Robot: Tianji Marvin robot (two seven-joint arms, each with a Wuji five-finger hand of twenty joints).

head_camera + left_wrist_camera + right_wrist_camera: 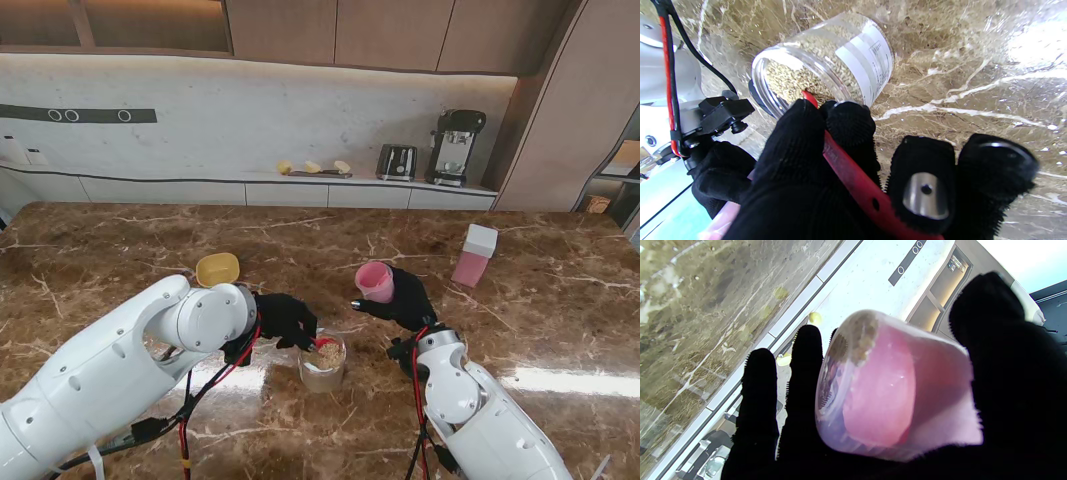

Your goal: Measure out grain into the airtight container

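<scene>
A clear jar of grain (323,363) stands open on the marble table, near me at the middle. My left hand (283,319) is shut on a red measuring spoon (853,175), whose tip dips into the grain inside the jar (821,63). My right hand (400,300) is shut on a pink translucent container (376,281), held off the table to the right of the jar. The container (893,386) lies in the palm between thumb and fingers (805,373), and some grain shows through its wall.
A yellow bowl stands on the table farther from me on the left. A pink box with a white cap (474,255) stands at the far right. A toaster (396,161) and a coffee machine (455,146) sit on the back counter.
</scene>
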